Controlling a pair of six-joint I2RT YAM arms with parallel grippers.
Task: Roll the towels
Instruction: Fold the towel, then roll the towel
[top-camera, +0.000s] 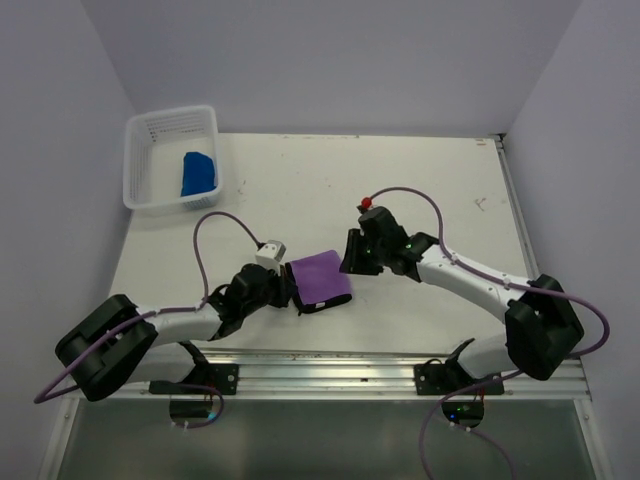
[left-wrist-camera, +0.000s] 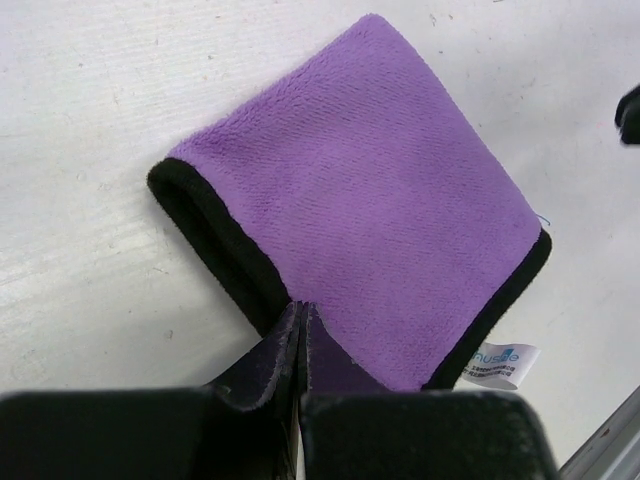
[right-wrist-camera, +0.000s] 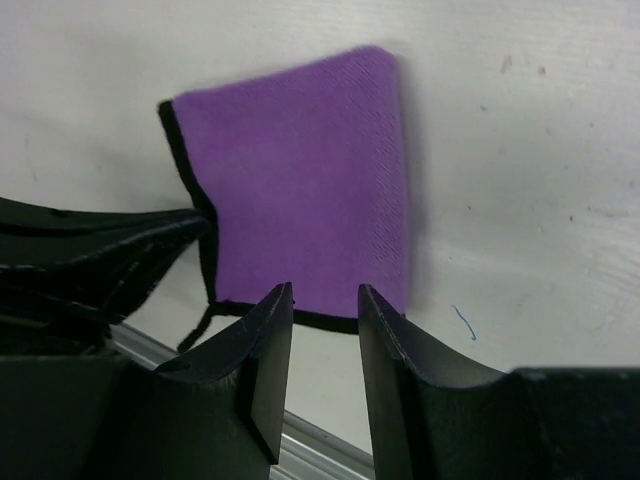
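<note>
A purple towel (top-camera: 320, 282) with a black hem lies folded flat on the white table between the two arms. In the left wrist view the purple towel (left-wrist-camera: 370, 190) fills the middle, with a white label (left-wrist-camera: 505, 362) at its near corner. My left gripper (left-wrist-camera: 300, 308) is shut, its tips touching the towel's near hem, and no cloth shows between them. My right gripper (right-wrist-camera: 325, 295) stands open just off the towel's (right-wrist-camera: 300, 180) edge, with nothing between its fingers. A bright blue towel (top-camera: 197, 175) lies bunched in the basket.
The white mesh basket (top-camera: 150, 130) stands at the table's far left corner. A metal rail (top-camera: 330, 362) runs along the near edge, and walls close in on the left, back and right. The left gripper's fingers (right-wrist-camera: 100, 250) show in the right wrist view.
</note>
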